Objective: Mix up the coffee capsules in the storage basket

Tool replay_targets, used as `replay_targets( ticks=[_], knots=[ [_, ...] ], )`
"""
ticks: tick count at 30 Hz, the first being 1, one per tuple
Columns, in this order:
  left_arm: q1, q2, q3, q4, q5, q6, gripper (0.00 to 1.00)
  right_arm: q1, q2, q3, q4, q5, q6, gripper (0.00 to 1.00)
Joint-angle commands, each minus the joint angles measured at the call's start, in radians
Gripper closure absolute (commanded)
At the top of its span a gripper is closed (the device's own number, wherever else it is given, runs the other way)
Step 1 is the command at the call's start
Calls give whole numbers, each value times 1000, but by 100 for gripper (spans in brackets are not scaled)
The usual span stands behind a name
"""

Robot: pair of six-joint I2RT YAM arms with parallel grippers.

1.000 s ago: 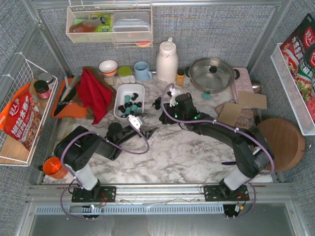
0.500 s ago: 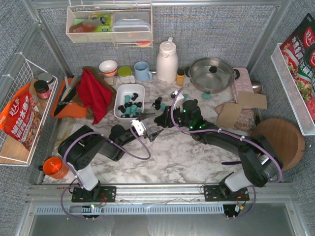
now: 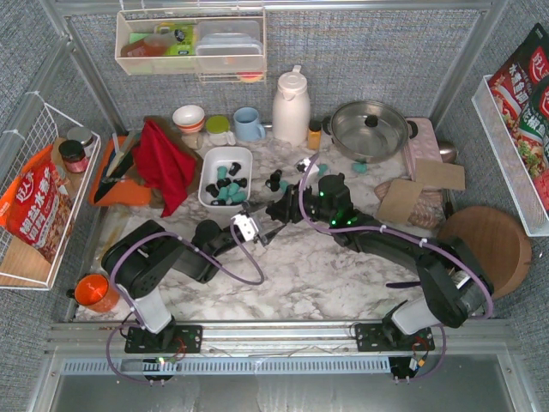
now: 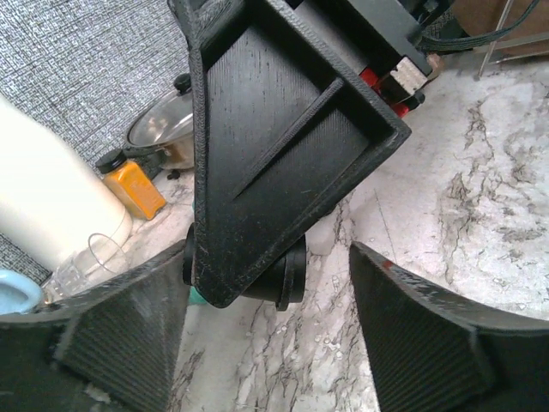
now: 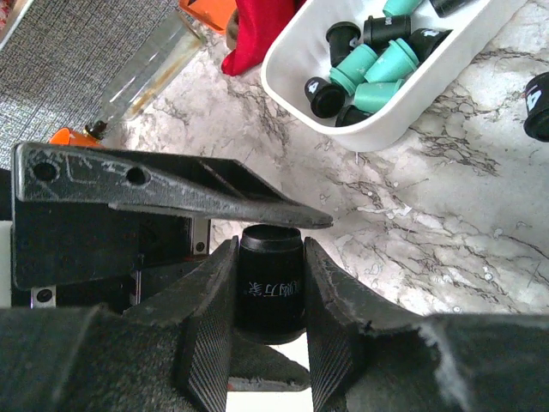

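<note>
One black, white-lettered capsule (image 5: 271, 285)

The right gripper (image 3: 276, 209) has pulled nearer and leftward, away from the loose black and teal coffee capsules (image 3: 273, 182) just right of the white rounded storage basket (image 3: 208, 163). Its elbow has swung out right. The left gripper (image 3: 260, 230) has slid right to meet it, and now straddles the black cup-shaped capsule (image 5: 270, 283) pinched there.
</note>
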Motion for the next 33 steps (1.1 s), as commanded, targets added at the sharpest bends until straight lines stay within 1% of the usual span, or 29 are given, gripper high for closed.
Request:
replay_targets(
  ticks=[1, 5, 7, 11, 14, 19, 23, 25, 27, 30, 33],
  knots=[
    [-8, -8, -1, 79, -1, 39, 25, 1, 2, 10, 16, -16, -2, 76],
    [-12, -13, -4, 79, -1, 57, 44, 1, -1, 17, 2, -15, -6, 74],
    [-12, -16, -6, 79, -11, 62, 50, 1, -3, 25, -20, -13, -12, 71],
    [-14, -19, -8, 78, -30, 64, 55, 1, -15, 34, -59, 7, -31, 65],
    [-12, -16, -11, 78, -55, 55, 56, -3, -49, 36, -105, 66, -62, 59],
    [-9, -14, -21, 61, -123, 33, 58, -15, -140, 62, -258, 231, -158, 51],
    [25, -29, -14, 15, -170, -28, 63, -22, -189, 75, -367, 393, -229, 48],
    [61, -48, 3, -48, -188, -91, 68, -25, -187, 84, -421, 501, -262, 46],
    [117, -76, 39, -162, -201, -154, 72, -35, -165, 99, -473, 577, -322, 44],
    [189, -105, 141, -430, -217, -244, 75, -57, -113, 123, -514, 612, -419, 36],
    [237, -85, 273, -709, -259, -276, 75, -88, -41, 178, -573, 615, -505, 29]
  ],
)
